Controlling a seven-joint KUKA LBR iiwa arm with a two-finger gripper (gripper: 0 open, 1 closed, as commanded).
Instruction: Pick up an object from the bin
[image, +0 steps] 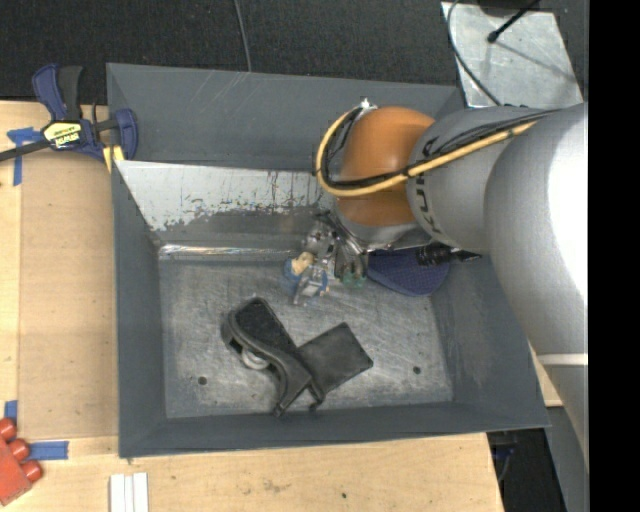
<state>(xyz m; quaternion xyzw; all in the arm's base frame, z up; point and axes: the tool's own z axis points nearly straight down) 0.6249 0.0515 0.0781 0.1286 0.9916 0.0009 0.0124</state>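
My gripper (318, 268) hangs low over the back middle of the bin, close to the floor just in front of the back wall. A black padded strap-like thing (290, 355) lies in the front middle of the bin, a little in front of and to the left of the gripper and apart from it. It has a rounded end at the left and a flat square flap at the right. To the gripper's right lies a dark blue rounded thing (408, 273), partly hidden under the arm.
The arm with its orange cover and yellow cable reaches in from the right and hides the bin's back right corner. Bare bin floor shows at the left and along the front right.
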